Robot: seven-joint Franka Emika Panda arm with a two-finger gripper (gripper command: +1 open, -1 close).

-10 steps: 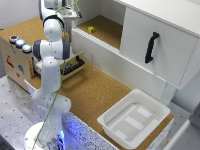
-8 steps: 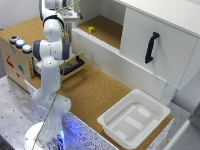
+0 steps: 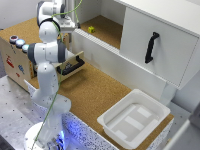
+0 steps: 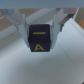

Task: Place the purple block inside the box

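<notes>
wrist: fingers (image 4: 60, 31) clamp purple block (image 4: 41, 37) | exterior: block hidden

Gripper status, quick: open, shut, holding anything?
Gripper: shut on the block, a dark cube with a yellow letter A, clamped between both fingers in the wrist view.

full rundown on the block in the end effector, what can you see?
In the wrist view the block is a small, very dark cube, its purple hard to confirm in the blur. The facing side carries a yellow letter A, the side above it a yellow bar. It sits square, not tilted, between the two fingers of the end effector, which press its opposite sides. It hangs over a pale surface. The exterior view hides it.
</notes>
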